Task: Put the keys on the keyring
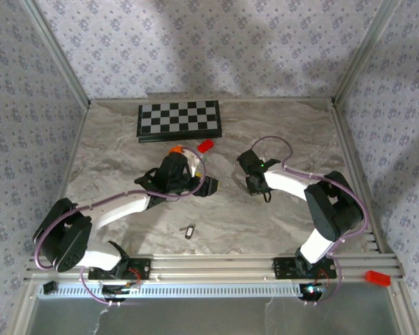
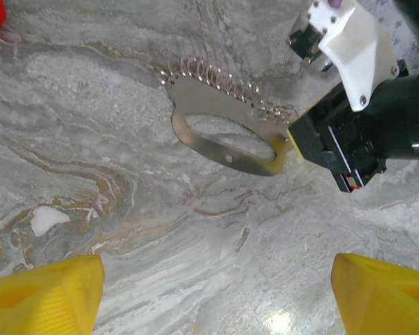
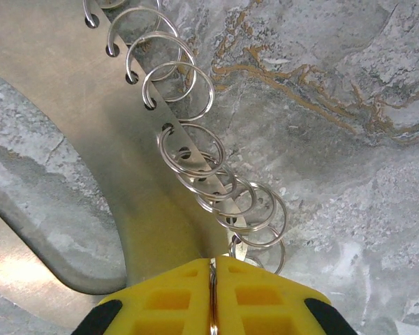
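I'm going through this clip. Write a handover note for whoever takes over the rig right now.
Left claw: open, empty, hovering over the table close to the keyring.
Right claw: shut on one end of the keyring.
Keys: lying on the table near the front edge, apart from both claws.
Done: keyring gripped.
Left: pick up the keys and thread them onto the keyring.

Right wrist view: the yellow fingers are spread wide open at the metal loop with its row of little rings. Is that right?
Not quite. The right wrist view shows the right gripper shut, its yellow fingers pressed together on the ringed edge of the metal loop, not spread wide.
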Controlling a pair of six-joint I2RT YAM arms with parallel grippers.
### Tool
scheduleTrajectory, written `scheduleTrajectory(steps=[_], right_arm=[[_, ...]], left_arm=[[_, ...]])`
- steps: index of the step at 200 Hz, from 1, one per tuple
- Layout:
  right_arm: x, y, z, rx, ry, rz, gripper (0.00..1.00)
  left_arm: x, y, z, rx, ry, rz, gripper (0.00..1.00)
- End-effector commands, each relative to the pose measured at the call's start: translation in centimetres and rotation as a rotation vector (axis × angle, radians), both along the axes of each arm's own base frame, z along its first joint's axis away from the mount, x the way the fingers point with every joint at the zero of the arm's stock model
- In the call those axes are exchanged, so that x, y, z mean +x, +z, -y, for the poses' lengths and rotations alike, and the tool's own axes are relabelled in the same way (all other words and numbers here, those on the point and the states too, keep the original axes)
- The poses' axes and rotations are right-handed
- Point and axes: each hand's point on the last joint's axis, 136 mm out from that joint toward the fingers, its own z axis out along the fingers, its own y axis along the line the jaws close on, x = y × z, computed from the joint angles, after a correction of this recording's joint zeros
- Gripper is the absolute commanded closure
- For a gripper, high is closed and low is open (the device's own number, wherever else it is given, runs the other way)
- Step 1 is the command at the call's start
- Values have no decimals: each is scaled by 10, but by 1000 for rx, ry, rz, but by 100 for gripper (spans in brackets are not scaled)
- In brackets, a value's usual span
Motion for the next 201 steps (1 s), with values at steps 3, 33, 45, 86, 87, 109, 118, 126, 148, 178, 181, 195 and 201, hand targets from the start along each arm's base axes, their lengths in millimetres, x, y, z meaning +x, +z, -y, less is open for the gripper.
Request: scheduleTrajectory(steps=[3, 33, 45, 86, 87, 109, 118, 126, 148, 178, 181, 195, 201], right_arm=[[-1, 1, 2, -22, -14, -12, 90], [-2, 2, 2, -20, -16, -14, 93], [-2, 3, 2, -20, -15, -10, 96], [-1, 6, -1, -9, 6, 3, 100], [-1, 6, -2, -9, 10, 3, 100], [-2, 10, -15, 7, 71, 11, 100], [-3, 11, -25, 27, 107, 15, 100], [-4, 13, -34, 42, 138, 22, 100], [-6, 19, -60, 103, 208, 49, 100], [-9, 29, -92, 202, 292, 89, 100], [-10, 29, -95, 209, 299, 93, 100], [-13, 34, -103, 239, 314, 118, 100], [-15, 35, -106, 263, 319, 127, 100]], left_arm=[[2, 14, -3, -33, 2, 46, 16], [1, 14, -2, -41, -3, 43, 16], [2, 15, -3, -41, -2, 45, 16], [1, 21, -5, -49, -2, 63, 16], [1, 21, -4, -49, -1, 63, 16], [1, 24, -5, -54, 0, 70, 16], [2, 25, -5, -55, 1, 72, 16], [2, 26, -5, -57, 2, 75, 16], [3, 30, -6, -56, 4, 81, 16], [5, 36, -12, -47, 20, 97, 16], [6, 37, -13, -46, 22, 99, 16], [7, 39, -16, -42, 29, 104, 16], [7, 40, -17, -42, 32, 105, 16]])
